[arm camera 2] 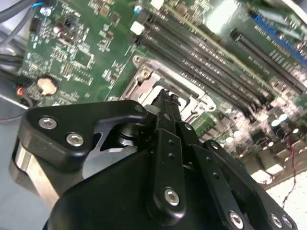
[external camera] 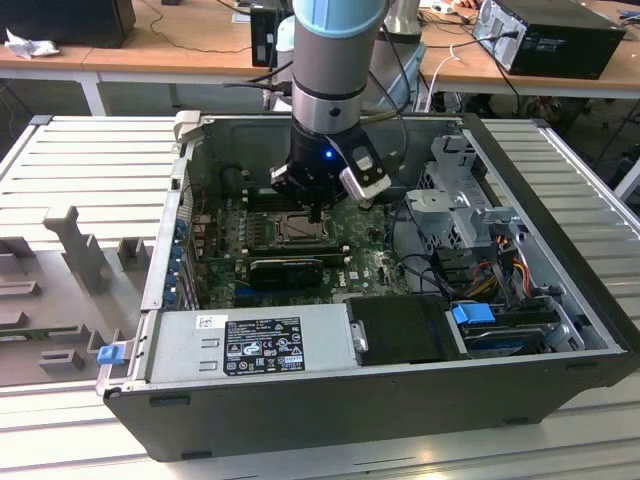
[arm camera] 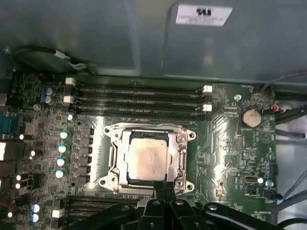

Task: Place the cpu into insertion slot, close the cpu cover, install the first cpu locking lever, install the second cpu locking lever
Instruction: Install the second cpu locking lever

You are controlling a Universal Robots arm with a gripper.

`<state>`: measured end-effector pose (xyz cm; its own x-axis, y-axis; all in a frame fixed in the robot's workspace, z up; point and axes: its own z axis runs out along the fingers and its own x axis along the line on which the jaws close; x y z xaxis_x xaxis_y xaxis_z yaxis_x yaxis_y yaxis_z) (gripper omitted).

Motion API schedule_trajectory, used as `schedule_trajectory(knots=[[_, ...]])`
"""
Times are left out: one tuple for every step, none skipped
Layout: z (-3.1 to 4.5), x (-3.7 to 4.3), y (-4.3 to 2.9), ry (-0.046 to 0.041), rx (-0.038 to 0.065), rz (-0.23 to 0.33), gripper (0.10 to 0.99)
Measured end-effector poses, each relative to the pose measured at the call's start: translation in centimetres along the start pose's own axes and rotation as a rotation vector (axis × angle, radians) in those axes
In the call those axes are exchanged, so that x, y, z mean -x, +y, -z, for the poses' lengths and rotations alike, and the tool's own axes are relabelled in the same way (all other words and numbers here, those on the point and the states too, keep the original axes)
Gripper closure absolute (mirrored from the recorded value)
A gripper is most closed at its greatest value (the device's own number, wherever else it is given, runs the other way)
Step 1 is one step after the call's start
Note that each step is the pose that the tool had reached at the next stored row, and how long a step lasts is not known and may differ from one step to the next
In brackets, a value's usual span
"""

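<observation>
The cpu [arm camera: 148, 155], a pale silver-beige square, lies flat in the insertion slot [arm camera: 111, 176] on the green motherboard [arm camera: 240, 153]. The silver cpu cover [arm camera: 181, 149] lies down around the chip and frames it. My gripper [arm camera: 165, 188] is shut, its two black fingertips pressed together with nothing seen between them. It sits at the socket's edge, just beside the cover, and shows there in both wrist views [arm camera 2: 166, 97]. In the exterior view the gripper [external camera: 316, 212] hangs straight over the socket [external camera: 298, 229] inside the open computer case. I cannot tell the locking levers from the socket's metal rim.
Long memory slots [arm camera: 139, 98] run along both sides of the socket, and a coin battery [arm camera: 249, 116] sits nearby. A black finned card [external camera: 285, 268], the grey power supply [external camera: 250, 340], a drive cage [external camera: 450, 210] and loose cables [external camera: 500, 250] crowd the case [external camera: 560, 200].
</observation>
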<state>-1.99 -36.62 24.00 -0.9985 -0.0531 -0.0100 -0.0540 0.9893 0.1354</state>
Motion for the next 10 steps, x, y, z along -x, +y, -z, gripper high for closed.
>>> schedule_trajectory(knots=[[-0.29, -0.03, -0.43, 0.0034, 0.0, 0.009, 0.98], [-0.39, -0.05, -0.68, 0.0041, 0.0, 0.011, 0.98], [-0.42, -0.14, -1.01, 0.0042, 0.001, 0.012, 0.98], [-0.42, -0.23, -1.17, 0.0042, 0.002, 0.012, 0.98], [-0.42, -0.4, -1.42, 0.0042, 0.003, 0.012, 0.98], [-0.44, -1.17, -1.51, 0.004, 0.005, 0.012, 0.98], [-0.46, -1.74, -1.51, 0.0041, 0.006, 0.012, 0.98], [-0.52, -2.18, -1.49, 0.0039, 0.007, 0.012, 0.98], [-0.63, -2.55, -1.48, 0.0039, 0.008, 0.012, 0.98], [-0.73, -2.69, -1.49, 0.0038, 0.008, 0.012, 0.98]])
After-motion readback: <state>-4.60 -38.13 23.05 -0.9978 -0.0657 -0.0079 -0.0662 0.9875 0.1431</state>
